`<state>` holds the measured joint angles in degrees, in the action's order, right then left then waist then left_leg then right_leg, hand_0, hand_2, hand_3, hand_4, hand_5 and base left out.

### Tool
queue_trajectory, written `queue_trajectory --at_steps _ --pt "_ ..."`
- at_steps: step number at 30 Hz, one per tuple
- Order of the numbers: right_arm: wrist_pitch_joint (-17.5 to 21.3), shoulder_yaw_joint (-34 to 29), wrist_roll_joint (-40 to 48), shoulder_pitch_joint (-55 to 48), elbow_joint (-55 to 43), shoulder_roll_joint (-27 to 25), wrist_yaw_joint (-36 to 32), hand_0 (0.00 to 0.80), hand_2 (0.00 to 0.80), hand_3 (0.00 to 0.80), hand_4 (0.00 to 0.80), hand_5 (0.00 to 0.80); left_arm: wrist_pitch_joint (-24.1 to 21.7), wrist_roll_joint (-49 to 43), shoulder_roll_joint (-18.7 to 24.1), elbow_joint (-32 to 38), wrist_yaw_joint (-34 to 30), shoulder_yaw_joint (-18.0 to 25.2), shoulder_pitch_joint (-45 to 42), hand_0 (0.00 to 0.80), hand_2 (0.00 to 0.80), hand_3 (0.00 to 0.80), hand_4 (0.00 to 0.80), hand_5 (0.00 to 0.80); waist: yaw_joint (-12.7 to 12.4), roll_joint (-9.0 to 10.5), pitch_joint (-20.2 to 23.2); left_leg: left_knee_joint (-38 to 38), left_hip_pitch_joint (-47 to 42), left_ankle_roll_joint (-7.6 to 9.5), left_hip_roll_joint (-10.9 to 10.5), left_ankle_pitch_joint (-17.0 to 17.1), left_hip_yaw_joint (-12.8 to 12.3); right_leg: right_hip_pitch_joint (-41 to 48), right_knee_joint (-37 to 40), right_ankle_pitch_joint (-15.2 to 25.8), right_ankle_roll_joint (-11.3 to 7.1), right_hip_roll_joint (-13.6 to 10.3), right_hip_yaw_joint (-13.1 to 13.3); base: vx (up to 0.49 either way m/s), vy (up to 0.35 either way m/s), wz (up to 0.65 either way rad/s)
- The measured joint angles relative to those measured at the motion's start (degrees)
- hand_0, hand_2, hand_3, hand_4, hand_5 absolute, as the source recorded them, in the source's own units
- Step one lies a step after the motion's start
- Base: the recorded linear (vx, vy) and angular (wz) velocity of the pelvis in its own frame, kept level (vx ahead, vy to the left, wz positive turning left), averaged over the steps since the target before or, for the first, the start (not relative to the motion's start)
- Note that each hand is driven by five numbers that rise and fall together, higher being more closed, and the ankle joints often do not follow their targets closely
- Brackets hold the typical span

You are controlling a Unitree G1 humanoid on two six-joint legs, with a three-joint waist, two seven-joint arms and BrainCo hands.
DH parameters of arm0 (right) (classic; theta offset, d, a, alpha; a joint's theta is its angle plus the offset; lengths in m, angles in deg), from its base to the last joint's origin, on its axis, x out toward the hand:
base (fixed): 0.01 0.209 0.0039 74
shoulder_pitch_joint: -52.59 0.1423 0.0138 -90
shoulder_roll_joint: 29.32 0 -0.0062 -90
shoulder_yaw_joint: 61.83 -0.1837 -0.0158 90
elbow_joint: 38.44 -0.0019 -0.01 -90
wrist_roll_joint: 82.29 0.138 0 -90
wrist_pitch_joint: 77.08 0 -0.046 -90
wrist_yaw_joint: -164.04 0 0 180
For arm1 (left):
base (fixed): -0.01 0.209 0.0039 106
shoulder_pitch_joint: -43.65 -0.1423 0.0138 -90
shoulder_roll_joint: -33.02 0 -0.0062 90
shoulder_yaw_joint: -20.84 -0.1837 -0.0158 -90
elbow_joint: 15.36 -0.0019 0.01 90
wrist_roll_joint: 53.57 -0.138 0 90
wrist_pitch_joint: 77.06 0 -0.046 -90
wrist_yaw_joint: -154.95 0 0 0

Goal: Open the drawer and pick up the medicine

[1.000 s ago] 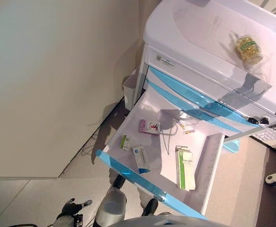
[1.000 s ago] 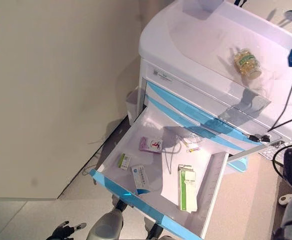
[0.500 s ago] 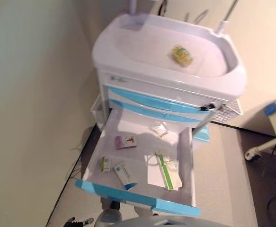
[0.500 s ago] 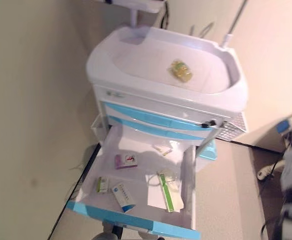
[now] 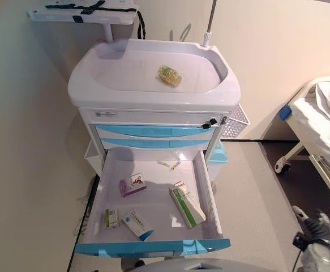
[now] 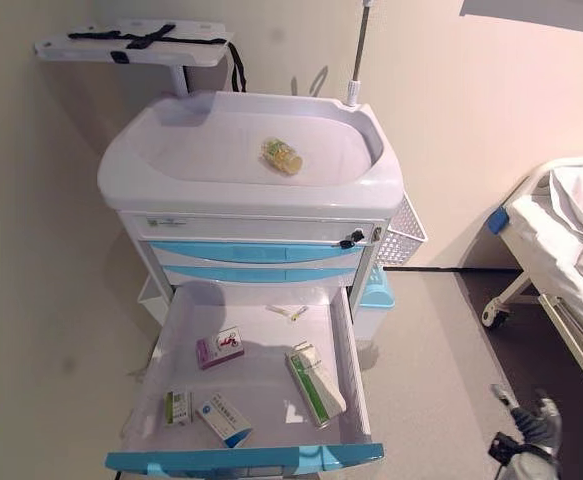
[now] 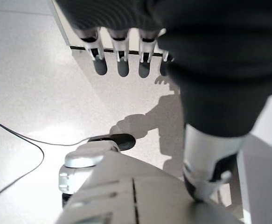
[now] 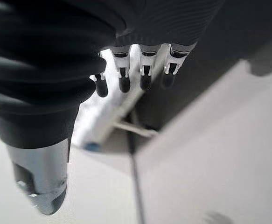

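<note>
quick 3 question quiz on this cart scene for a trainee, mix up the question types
1. True or false: the bottom drawer of the cart is pulled open.
2. What lies in the tray on top of the cart? A) a small yellow bottle B) a syringe C) a roll of tape
3. Fill in: both robot hands hold ____; the left hand and right hand have straight fingers.

Key
1. True. Several boxes lie inside, among them a long green-and-white box and a pink box.
2. A
3. nothing
</note>
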<state>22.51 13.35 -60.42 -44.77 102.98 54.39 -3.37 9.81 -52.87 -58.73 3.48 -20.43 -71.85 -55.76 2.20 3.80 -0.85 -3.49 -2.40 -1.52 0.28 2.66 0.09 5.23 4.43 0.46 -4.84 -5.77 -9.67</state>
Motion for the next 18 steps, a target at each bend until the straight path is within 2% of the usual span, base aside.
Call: queue_trajectory --at_steps 1,2,5,12,18 --pt "-1.2 4.2 -1.2 1.8 5.9 0.0 -1.1 0.0 0.0 0.0 0.0 0.0 0.0 -0.2 0.8 0.0 -0.1 -1.9 0.1 0.0 0.0 0.0 0.0 0.0 -0.2 0.11 0.0 -0.1 -0.3 -0.01 0.0 0.0 -0.2 0.2 0.0 0.0 0.01 0.0 0.4 -0.029 -0.019 -0.1" --pt "-1.7 6.7 -2.9 2.4 7.9 0.3 -1.9 0.0 0.0 0.0 0.0 0.0 0.0 -1.5 1.0 0.0 -0.1 -2.4 0.5 0.0 0.0 0.0 0.0 0.0 -0.1 -0.46 -0.1 -0.2 -0.5 -0.01 0.0 0.0 -0.4 0.2 -0.1 0.0 0.0 0.0 0.6 -0.028 -0.033 -0.13" --pt "-3.2 12.9 -9.1 4.0 13.4 1.1 -4.4 0.0 0.0 0.0 0.0 0.0 0.0 -2.3 1.1 0.0 -0.2 -2.6 0.0 0.0 0.0 0.0 0.0 0.0 -0.2 -0.47 -0.1 -0.7 -1.2 -0.15 0.3 -0.1 -1.4 0.3 0.0 0.0 0.02 0.2 1.2 0.006 -0.034 -0.12" --pt "-5.4 19.2 -15.1 3.1 18.2 7.4 -7.1 0.0 0.0 0.0 0.0 0.0 0.0 -2.3 0.9 0.1 -0.1 -3.0 0.7 0.0 0.0 0.0 0.0 0.0 -0.1 -1.55 -1.0 -0.7 -2.0 -0.52 0.9 -0.4 -1.1 1.6 0.7 0.2 0.59 0.9 1.0 0.01 -0.036 0.0" --pt "-5.9 19.1 -15.9 3.0 18.9 9.3 -6.7 0.0 0.0 0.0 0.0 0.0 0.0 -2.4 0.4 0.0 0.2 -3.6 1.5 0.0 0.0 0.0 0.0 0.0 0.0 -2.37 -1.9 -0.3 -1.9 -0.56 0.9 -0.4 -0.2 2.0 0.5 0.1 0.77 0.9 0.5 -0.004 -0.023 0.07"
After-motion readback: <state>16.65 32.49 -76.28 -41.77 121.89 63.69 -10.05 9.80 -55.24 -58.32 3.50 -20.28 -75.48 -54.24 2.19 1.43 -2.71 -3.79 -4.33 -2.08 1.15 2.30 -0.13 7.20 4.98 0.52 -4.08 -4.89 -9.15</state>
